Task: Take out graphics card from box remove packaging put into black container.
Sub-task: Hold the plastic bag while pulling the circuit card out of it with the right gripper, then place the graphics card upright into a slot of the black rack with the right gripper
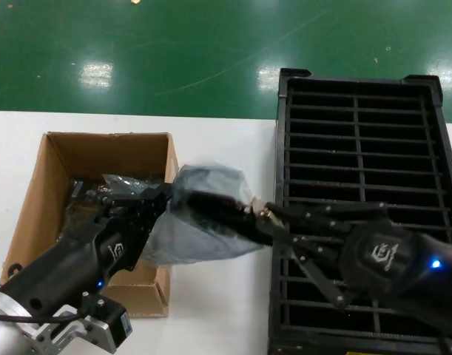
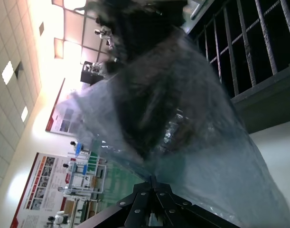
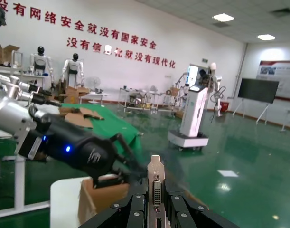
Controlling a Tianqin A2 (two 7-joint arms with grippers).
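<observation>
Between the box and the black crate, my left gripper pinches the bag while my right gripper clamps the card bracket, so I pull them apart straight, slowly, without twisting.

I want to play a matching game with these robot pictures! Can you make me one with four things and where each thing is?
Things:
1. graphics card
2. anti-static bag
3. cardboard box
4. black crate

Places:
A. on the table, on the robot's right
B. pinched at its metal bracket by the right gripper
C. on the table, on the robot's left
D. held up between box and crate by the left gripper

Pairs: 1-B, 2-D, 3-C, 4-A
</observation>
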